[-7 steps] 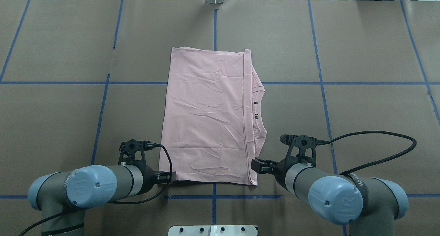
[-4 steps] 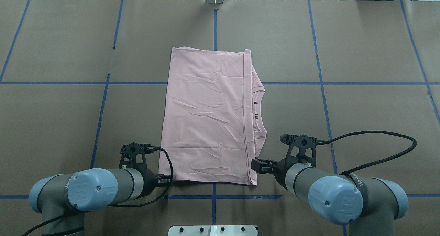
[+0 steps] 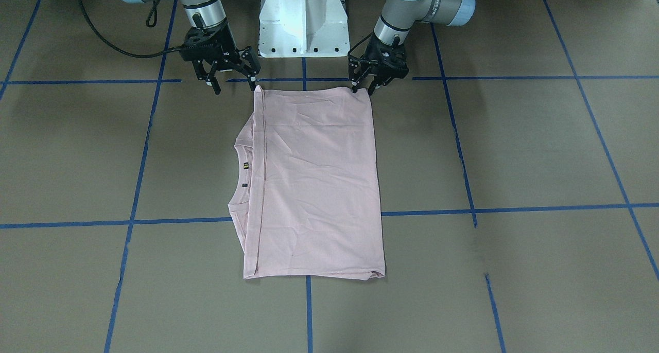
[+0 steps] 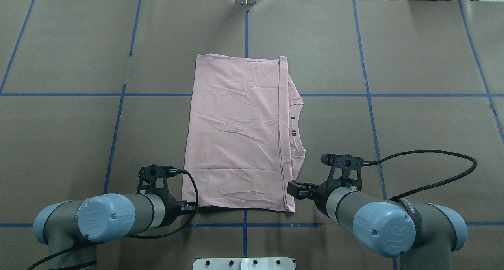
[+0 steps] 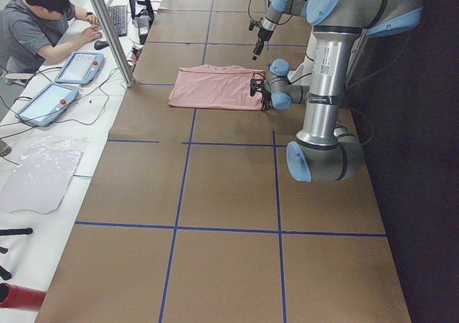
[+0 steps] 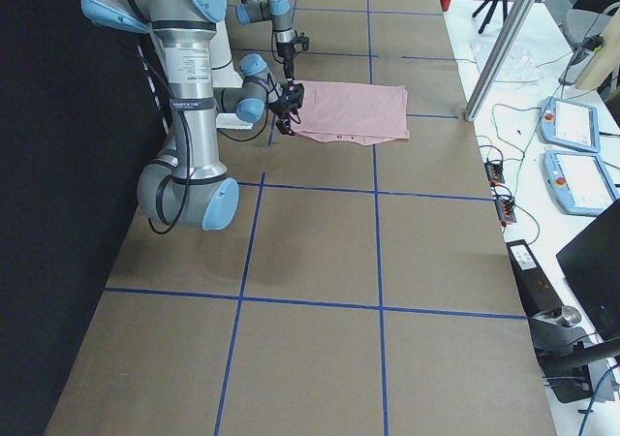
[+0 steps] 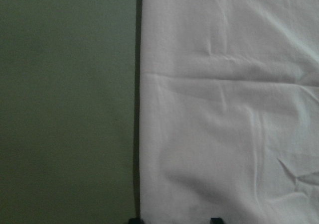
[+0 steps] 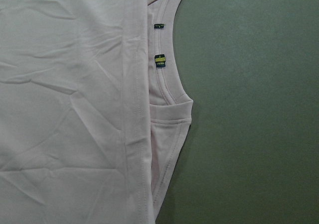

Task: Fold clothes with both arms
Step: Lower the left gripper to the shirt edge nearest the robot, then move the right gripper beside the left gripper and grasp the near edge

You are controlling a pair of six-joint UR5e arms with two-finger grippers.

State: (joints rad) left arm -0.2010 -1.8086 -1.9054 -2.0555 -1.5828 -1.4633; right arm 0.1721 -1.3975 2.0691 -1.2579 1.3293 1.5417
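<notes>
- T-shirt (image 4: 236,132) lies flat mid-table (image 4: 413,65), folded to a tall rectangle; the neckline (image 8: 172,109) pokes out past the long hem edge on the robot's right side
- L gripper (image 3: 363,90) sits low at the shirt's near corner on its own side, fingers apart. The wrist cam shows the cloth edge running between the two tips, so prob. straddling the corner ready to pinch
- R gripper (image 3: 235,89) is at the other near corner, fingers spread wide, one tip right at the hem edge, nothing pinched
- Both at the near edge's corners, so I'd judge the next fold carries that edge away from the robot, one arm per corner to keep it square
- Labels: a small dark neck tag (image 8: 160,61) w/ a yellow-green stripe, and a smaller tag (image 8: 159,26) beyond it; text too small to read
- No print or lettering shows on the upper face
</notes>
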